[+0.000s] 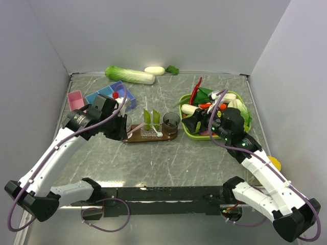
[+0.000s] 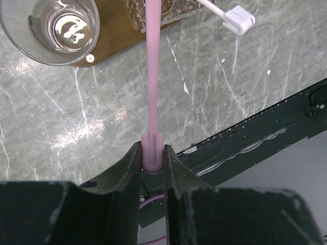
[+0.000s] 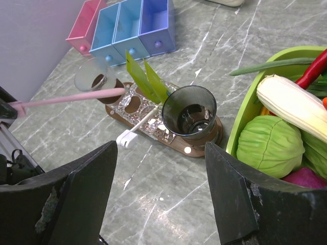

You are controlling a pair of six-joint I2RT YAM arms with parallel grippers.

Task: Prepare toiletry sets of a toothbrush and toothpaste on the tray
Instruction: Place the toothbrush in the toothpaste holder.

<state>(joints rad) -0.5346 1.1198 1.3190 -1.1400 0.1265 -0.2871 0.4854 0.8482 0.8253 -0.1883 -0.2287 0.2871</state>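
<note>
clearly the left gripper [image 2: 152, 154] is clenched on the head of a pink toothbrush [image 2: 153, 76], likely light, stiff and slick, reaching toward the tray [image 2: 111, 37] at upper left, while the right gripper [image 3: 161, 191] hangs released.

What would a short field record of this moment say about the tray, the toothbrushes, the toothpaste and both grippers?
tray: dark wooden oval, carrying a clear holder and two tumblers
tumblers: one at each end of the tray, both empty
toothpaste tubes: two, green, standing in the clear holder
white toothbrush: lying on the holder, head past the tray's edge
pink toothbrush: held by its head, handle over the tray
left gripper: shut on the pink toothbrush
right gripper: open, holding nothing
</note>
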